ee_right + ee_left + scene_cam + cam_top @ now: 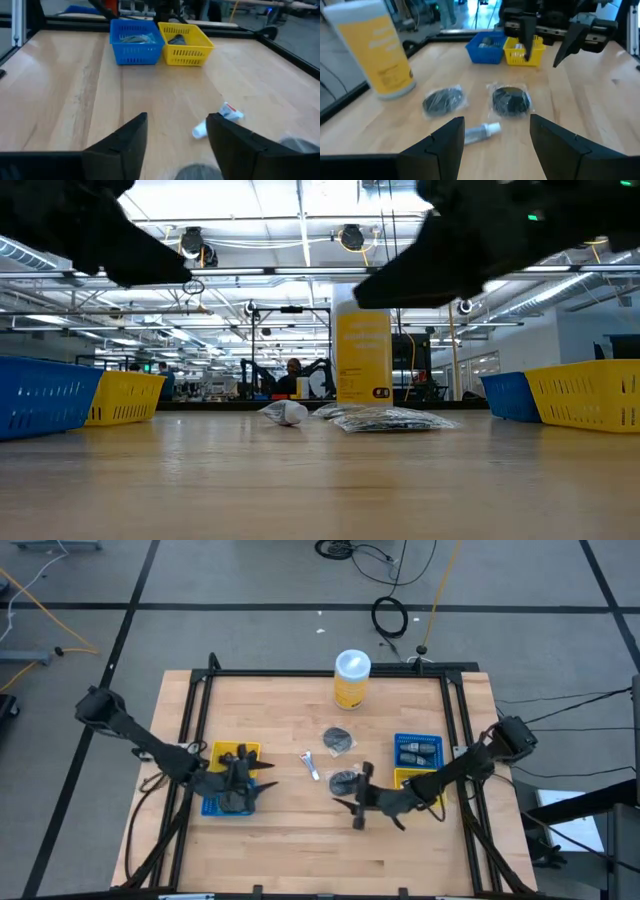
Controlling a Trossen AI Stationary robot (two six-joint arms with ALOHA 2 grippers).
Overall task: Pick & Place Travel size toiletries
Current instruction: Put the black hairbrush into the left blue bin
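Two flat dark discs in clear wrappers and a small whitish tube lie flat on the table's middle. In the left wrist view the same discs and the tube show ahead of the fingers. My left gripper is open and hovers by the left trays, pointing toward the items. My right gripper is open, just on the near side of the nearer disc. Its wrist view shows the tube beyond its open fingers.
A tall yellow canister with a white lid stands at the table's far middle. Blue and yellow trays sit at the right, and a blue and yellow pair at the left holds small items. Bare wood lies along the near edge.
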